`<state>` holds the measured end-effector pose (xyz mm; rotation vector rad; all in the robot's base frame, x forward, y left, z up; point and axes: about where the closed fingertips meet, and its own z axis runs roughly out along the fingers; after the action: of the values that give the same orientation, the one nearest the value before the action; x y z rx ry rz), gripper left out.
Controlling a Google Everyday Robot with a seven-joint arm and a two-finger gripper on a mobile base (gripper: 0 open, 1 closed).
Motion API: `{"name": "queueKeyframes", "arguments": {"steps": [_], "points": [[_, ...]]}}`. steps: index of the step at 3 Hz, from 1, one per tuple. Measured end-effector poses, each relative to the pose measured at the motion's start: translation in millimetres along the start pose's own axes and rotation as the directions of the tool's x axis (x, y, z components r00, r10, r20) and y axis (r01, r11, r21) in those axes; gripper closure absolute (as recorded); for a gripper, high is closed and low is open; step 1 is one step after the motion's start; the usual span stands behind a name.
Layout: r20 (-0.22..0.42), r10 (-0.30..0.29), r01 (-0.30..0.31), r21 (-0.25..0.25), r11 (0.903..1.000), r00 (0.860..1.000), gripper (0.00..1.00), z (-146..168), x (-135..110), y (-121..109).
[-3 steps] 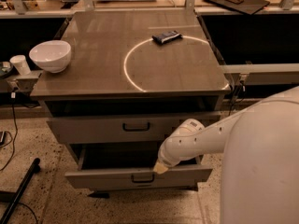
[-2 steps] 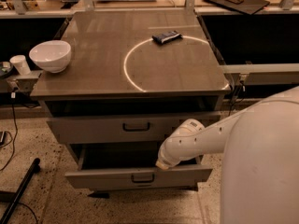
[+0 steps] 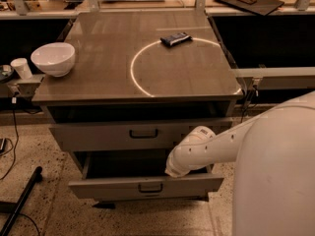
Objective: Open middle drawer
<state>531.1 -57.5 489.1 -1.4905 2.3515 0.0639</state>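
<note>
Middle drawer (image 3: pixel 113 187): the low, wide grey front below the top drawer (image 3: pixel 93 137). It stands well out from the cabinet, with a dark open cavity behind the front.
Handle (image 3: pixel 151 187): a small dark loop at the centre of the front, free, with nothing touching it.
Hand (image 3: pixel 174 170): at the end of the white arm (image 3: pixel 216 144), low over the drawer's upper edge, right of centre and just behind the front panel. Whether it is spread or pressed together cannot be told, as the wrist covers it.
Progress: by my reading the drawer is largely open, with little or no travel left.
Handling: probably a stiff, rigid box on slides that moves only straight out. It looks empty, so likely light. The front is smooth and flat and gives little purchase.
Where to hold: the loop handle is the sure grip. The top lip of the front also serves for hooking and pulling, near the centre so the drawer does not rack sideways.
Risk: an off-centre pull may bind the slides.
Counter (image 3: pixel 98 77): carries a white bowl (image 3: pixel 53 58) at the left edge, a dark packet (image 3: pixel 175 39) at the back and a pale ring (image 3: pixel 140 77).
Cup (image 3: pixel 20 68): white, just left of the bowl, off the counter.
Writing: none readable, and the packet's label is too small to make out.
</note>
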Motion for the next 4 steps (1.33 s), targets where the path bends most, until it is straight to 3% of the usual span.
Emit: {"name": "queueKeyframes", "arguments": {"steps": [2, 4], "points": [[0.018, -0.023, 0.022, 0.012, 0.9997, 1.0, 1.0, 20, -11, -3], [-0.015, -0.046, 0.046, 0.0, 0.9989, 0.999, 1.0, 50, -10, -3]]}}
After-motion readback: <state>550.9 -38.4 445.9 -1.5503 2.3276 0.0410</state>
